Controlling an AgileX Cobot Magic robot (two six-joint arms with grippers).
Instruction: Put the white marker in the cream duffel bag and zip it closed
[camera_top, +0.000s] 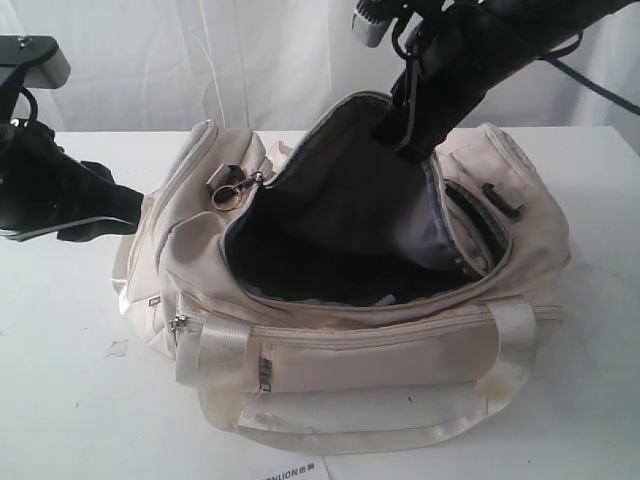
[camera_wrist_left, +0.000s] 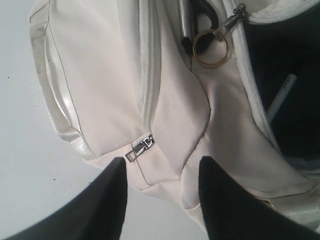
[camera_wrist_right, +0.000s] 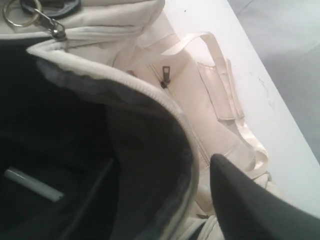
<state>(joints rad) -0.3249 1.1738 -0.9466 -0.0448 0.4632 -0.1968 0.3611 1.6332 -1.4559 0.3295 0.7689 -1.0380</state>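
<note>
While the slim white marker lies inside the soft cream fabric duffel bag (floppy cloth, so I'd take the stiff brass zip ring), my left gripper hangs spread, empty; my right gripper is not clamping the rim.

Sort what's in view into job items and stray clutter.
Job: cream duffel bag, open; white marker, lying inside it; main zip pull with ring.
Stray: small scrap and printed paper slip, both on the white table.
</note>
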